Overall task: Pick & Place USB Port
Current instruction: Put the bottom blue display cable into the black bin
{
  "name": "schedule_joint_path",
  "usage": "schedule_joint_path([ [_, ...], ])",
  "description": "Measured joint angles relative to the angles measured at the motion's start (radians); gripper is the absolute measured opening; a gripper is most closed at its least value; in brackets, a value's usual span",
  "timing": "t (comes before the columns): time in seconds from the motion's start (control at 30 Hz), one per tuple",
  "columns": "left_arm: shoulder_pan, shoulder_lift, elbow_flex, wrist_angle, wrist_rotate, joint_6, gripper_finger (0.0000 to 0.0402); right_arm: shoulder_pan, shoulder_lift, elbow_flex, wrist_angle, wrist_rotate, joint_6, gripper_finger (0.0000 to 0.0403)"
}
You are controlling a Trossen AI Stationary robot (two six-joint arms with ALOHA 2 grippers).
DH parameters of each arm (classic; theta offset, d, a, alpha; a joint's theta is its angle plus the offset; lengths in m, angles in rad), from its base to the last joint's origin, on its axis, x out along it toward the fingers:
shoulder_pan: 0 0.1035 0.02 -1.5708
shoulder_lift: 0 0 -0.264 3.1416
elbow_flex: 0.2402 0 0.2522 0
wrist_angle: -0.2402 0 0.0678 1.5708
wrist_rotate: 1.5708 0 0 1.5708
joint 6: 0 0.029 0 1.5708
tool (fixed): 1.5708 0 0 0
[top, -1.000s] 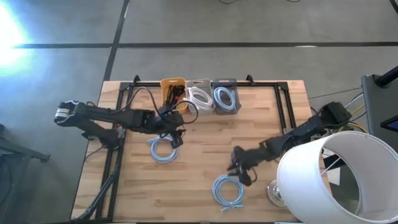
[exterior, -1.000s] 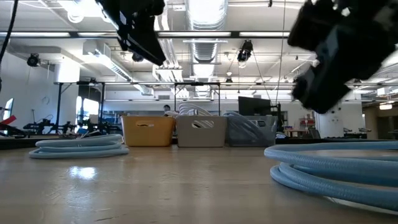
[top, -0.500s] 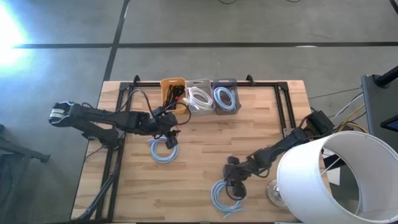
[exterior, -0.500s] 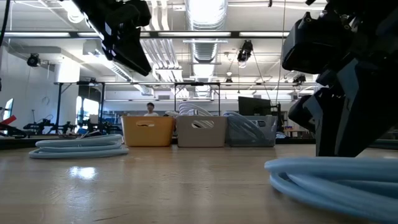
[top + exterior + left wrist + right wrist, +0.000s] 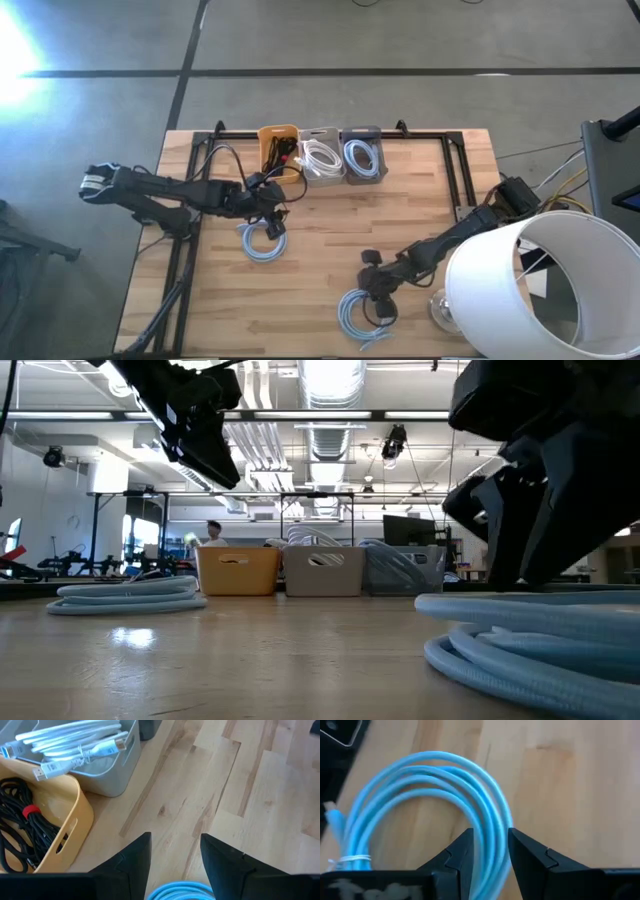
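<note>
Two light blue cable coils lie flat on the wooden table (image 5: 330, 225). One coil (image 5: 262, 241) is at the centre left. My left gripper (image 5: 276, 216) hangs part open well above its far side, and only the coil's edge (image 5: 180, 892) shows below the fingers. The other coil (image 5: 360, 314) lies near the front edge. My right gripper (image 5: 376, 293) is down on that coil, part open, its fingers on either side of the strands (image 5: 492, 840). No USB port shows on its own. My right gripper comes slanting down from the table's right. One finger (image 5: 462, 855) stands inside the coil's loop and the other (image 5: 532, 857) outside it, across several strands of the coil's far right arc (image 5: 495, 827). The coil lies on the table. Whether the pads touch the strands I cannot tell.
Three bins stand at the far edge: a yellow one (image 5: 278, 145) with black cables, a pale one (image 5: 321, 155) with white cables, and a grey one (image 5: 364, 157) with a blue coil. A large white lampshade (image 5: 545, 290) overhangs the near right corner, and black rails (image 5: 455, 175) line the sides.
My right gripper has gone toward the table's near left and down onto the front coil, rolling as it went. The coil has shifted a little toward the near edge. My left gripper has sunk slightly and drawn a little toward the table's left.
</note>
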Motion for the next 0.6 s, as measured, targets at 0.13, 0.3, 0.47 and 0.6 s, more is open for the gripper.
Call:
schedule_joint_path([
  [0.13, -0.001, 0.000, 0.000, 0.000, 0.000, -0.001, 0.0175, 0.023, -0.001, 0.013, -0.088, 0.060, -0.019, 0.0118],
  [0.3, -0.001, 0.000, 0.000, 0.009, 0.000, -0.002, 0.0175, 0.026, -0.004, 0.004, -0.087, 0.057, 0.051, 0.0118],
  [0.47, -0.001, 0.000, 0.000, 0.010, 0.000, -0.003, 0.0174, 0.027, -0.004, 0.004, -0.081, 0.032, 0.080, 0.0118],
  [0.6, -0.001, 0.000, 0.000, 0.010, 0.000, -0.002, 0.0174, 0.028, 0.003, 0.001, -0.061, 0.027, 0.084, 0.0118],
])
